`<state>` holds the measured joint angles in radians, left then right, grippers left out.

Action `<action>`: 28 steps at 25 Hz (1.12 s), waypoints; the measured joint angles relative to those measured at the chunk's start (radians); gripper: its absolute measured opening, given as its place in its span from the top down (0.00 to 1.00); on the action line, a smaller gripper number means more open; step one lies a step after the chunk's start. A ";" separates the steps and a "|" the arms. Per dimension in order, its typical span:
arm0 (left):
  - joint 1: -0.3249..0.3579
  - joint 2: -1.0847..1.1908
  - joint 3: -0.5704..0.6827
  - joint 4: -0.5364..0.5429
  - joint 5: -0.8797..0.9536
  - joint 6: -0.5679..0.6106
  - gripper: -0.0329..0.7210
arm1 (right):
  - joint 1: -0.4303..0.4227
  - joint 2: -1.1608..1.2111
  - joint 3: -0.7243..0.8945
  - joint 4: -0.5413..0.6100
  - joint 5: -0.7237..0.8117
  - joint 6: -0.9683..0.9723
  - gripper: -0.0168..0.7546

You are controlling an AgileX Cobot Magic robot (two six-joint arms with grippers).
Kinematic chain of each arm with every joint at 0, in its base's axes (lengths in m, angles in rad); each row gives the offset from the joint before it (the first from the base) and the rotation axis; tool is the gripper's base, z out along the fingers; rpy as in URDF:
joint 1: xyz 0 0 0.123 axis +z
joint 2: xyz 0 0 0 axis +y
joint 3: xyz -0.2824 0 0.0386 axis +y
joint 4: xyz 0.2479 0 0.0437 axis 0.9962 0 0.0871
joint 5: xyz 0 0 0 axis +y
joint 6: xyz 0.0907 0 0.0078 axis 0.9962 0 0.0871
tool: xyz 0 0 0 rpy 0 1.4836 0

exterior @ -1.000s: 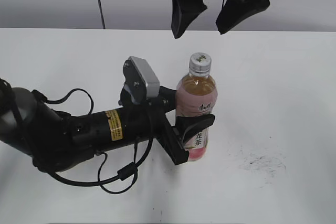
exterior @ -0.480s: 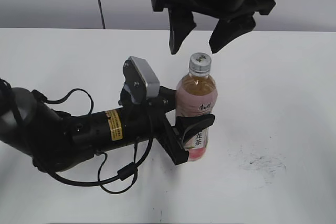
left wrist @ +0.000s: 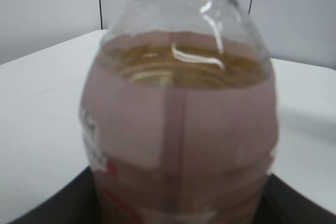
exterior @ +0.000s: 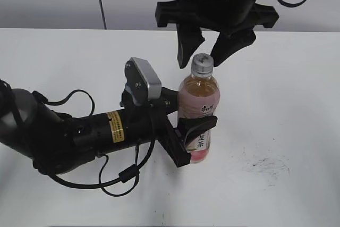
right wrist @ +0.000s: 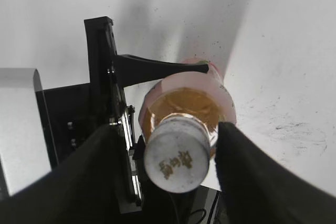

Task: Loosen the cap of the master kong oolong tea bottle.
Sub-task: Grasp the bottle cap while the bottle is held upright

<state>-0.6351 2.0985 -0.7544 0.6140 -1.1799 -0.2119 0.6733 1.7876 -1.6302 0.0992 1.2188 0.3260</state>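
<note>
Your left gripper (exterior: 194,134) clenched on tall clear pink-labelled amber tea bottle (exterior: 198,111) | your right gripper (exterior: 204,54) spread, fingers flanking small white ribbed cap (exterior: 202,65), not touching

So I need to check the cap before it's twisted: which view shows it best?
The right wrist view: it looks straight down on the cap, large, its top marking visible, between the open right gripper fingers. The exterior view shows the cap small, from the side. The left wrist view shows only the bottle body.
</note>
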 joint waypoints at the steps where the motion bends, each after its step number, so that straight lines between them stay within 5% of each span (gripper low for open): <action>1: 0.000 0.000 0.000 0.000 0.000 0.000 0.45 | 0.000 0.000 0.000 -0.001 0.000 -0.009 0.47; 3: 0.000 0.000 0.000 -0.001 0.000 -0.001 0.45 | 0.000 0.000 0.001 -0.008 0.006 -0.062 0.63; 7: 0.000 0.000 0.000 -0.001 0.000 -0.001 0.45 | 0.000 0.000 0.001 -0.006 0.006 -0.314 0.63; 16: 0.000 0.000 0.000 0.000 0.000 0.000 0.45 | 0.000 -0.002 0.001 0.005 0.012 -1.591 0.63; 23: 0.000 0.000 0.000 0.001 0.000 0.000 0.45 | 0.000 -0.003 0.001 0.013 0.014 -1.698 0.61; 28: 0.000 0.000 0.000 0.001 0.000 0.000 0.45 | 0.000 -0.012 -0.010 0.056 0.006 -1.599 0.39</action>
<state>-0.6351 2.0985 -0.7544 0.6153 -1.1799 -0.2123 0.6733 1.7754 -1.6403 0.1553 1.2252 -1.2734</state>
